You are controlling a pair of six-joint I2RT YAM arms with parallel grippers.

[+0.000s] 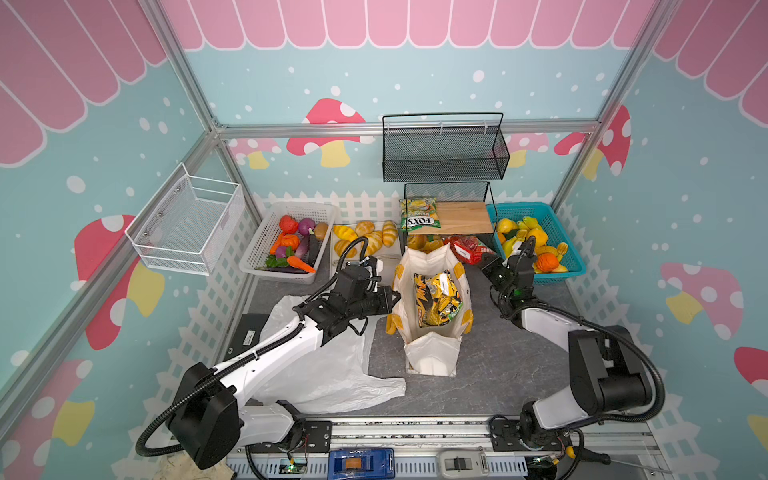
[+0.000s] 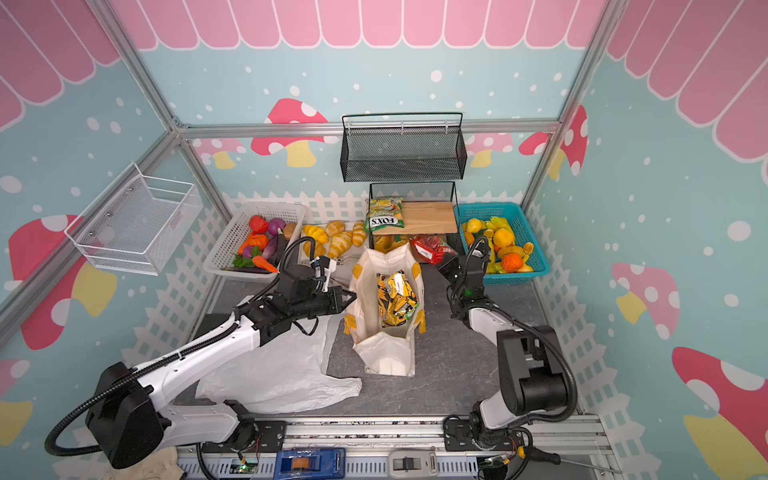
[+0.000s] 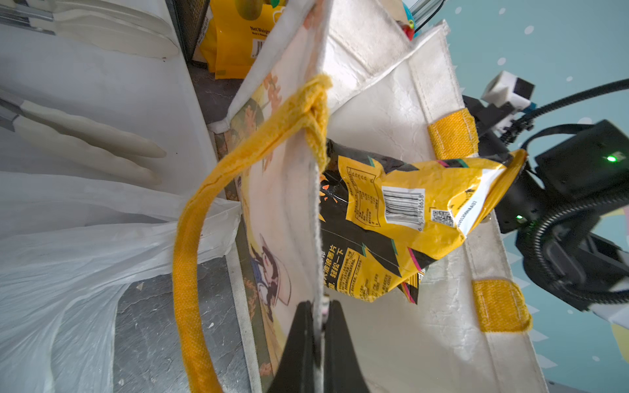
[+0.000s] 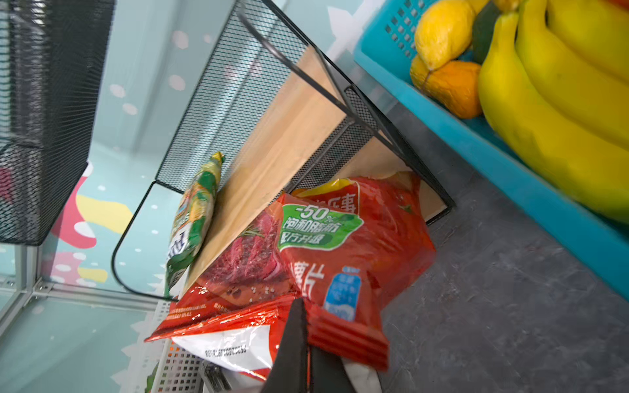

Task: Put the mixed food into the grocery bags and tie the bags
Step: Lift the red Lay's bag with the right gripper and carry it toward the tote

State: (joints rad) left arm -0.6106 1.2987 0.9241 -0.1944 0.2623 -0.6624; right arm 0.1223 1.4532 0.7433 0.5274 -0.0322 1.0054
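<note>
Left of the stiff off-white tote with yellow handles (image 1: 432,357), the thin crinkly white plastic carrier bag (image 1: 332,374) lies flat under the left arm. That arm stretches low from the front toward the tote with its wrist level. The left gripper (image 3: 321,308) is clenched on the rim of the tote's left wall, fabric pinched between its black fingers. Inside the tote, just past that wall, the crinkly black-and-yellow snack packet (image 1: 438,299) stands tilted — its long axis runs along the tote's length, front to back. Behind the tote's right corner, the crinkly red snack packet (image 4: 340,238) lies under the wooden shelf (image 4: 282,136), slanting toward the right gripper (image 4: 304,328), which grasps its near sealed edge. The right arm is sharply bent — its forearm reaches back past the tote.
</note>
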